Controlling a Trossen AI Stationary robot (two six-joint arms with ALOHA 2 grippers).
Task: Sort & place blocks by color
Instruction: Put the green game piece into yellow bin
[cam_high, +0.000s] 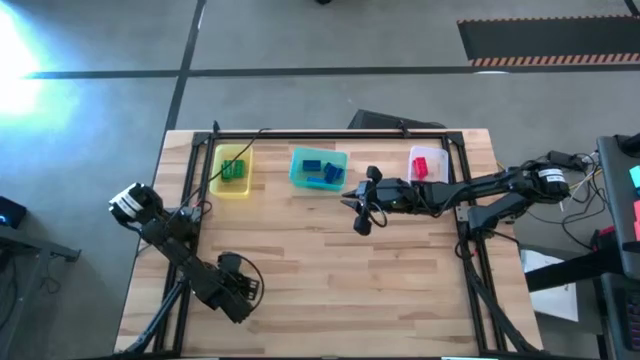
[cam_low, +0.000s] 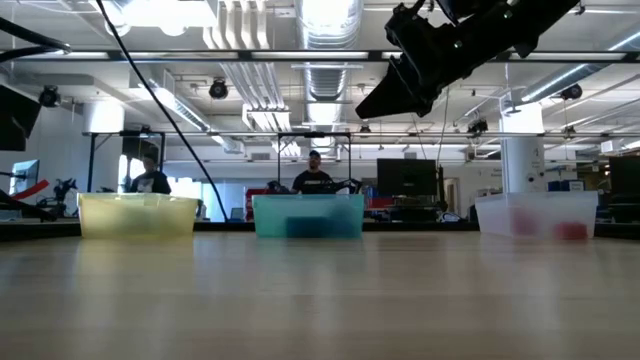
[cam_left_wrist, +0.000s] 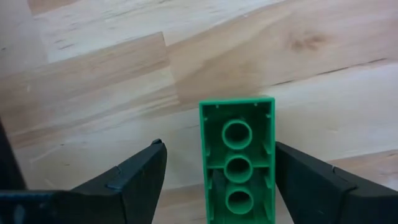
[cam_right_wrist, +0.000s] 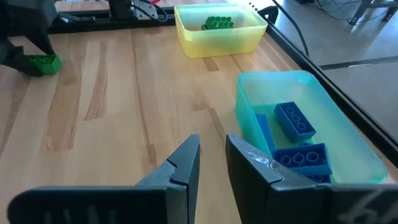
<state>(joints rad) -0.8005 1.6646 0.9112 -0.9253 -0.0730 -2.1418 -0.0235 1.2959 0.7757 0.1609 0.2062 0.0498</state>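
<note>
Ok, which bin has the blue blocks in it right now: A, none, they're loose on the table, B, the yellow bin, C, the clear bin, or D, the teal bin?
D: the right wrist view shows the blue blocks lying inside the teal bin, while the yellow bin holds green blocks.
</note>
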